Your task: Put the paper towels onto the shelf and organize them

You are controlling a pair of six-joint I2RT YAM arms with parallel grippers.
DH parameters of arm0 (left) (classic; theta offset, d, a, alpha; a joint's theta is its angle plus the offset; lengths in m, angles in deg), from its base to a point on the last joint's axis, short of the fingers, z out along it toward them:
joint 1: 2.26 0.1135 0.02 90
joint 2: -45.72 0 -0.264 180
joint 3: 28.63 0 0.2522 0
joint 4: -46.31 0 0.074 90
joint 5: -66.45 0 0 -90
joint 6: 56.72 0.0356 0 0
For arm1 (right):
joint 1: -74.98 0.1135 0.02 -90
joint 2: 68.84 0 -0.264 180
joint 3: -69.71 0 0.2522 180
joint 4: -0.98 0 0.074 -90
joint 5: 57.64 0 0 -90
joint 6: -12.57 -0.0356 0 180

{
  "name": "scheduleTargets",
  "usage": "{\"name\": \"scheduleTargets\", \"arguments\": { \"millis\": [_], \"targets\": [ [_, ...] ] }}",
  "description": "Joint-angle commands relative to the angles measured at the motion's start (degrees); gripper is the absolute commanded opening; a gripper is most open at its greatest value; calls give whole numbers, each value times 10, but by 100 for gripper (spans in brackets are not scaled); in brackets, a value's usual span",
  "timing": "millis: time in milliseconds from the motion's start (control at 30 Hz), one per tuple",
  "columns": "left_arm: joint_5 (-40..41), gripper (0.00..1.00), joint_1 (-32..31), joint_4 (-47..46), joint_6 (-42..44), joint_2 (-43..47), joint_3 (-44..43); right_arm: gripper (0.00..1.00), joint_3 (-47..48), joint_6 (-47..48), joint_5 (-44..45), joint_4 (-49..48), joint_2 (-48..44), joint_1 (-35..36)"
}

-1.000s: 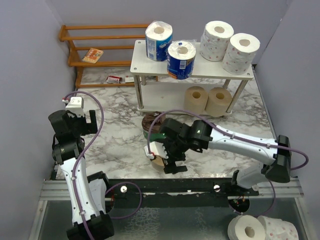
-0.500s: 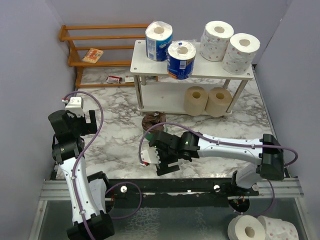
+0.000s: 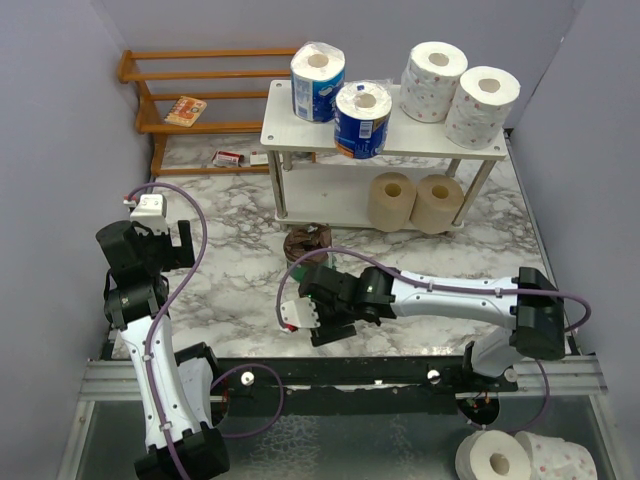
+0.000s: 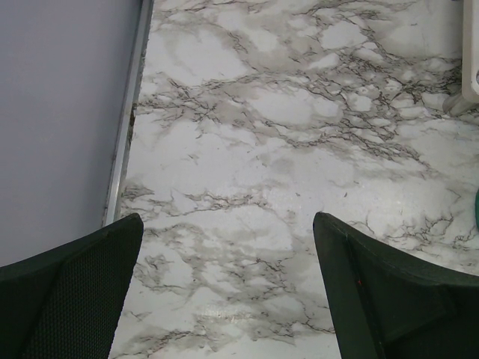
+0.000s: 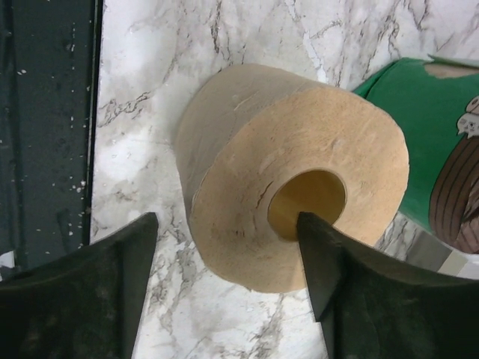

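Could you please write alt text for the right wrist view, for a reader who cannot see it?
A tan paper towel roll rests on the marble table, its hollow core facing the camera, just beyond the open right gripper. A green-wrapped roll sits at right behind it.

The left arm (image 3: pixel 150 350) rises steeply from its base at the near left, folded at the elbow, with the wrist held high. The left tool (image 4: pixel 227 224) points mostly forward, its two dark fingers (image 4: pixel 82 284) spread wide with nothing between them. The right arm (image 3: pixel 460 292) reaches low and nearly flat from its base at the near right, stretching leftward across the middle. The right tool (image 3: pixel 318 305) hangs low at its end, jaws parted.
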Motion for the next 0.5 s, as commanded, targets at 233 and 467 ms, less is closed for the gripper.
{"name": "scheduleTargets", "arguments": {
  "millis": [233, 467],
  "targets": [
    [2, 99, 4, -9, 4, 6, 5, 25, -29, 1, 24, -60, 20, 0],
    [3, 99, 3, -9, 2, 3, 4, 1, -33, 11, 38, -46, -23, -2]
  ]
}}
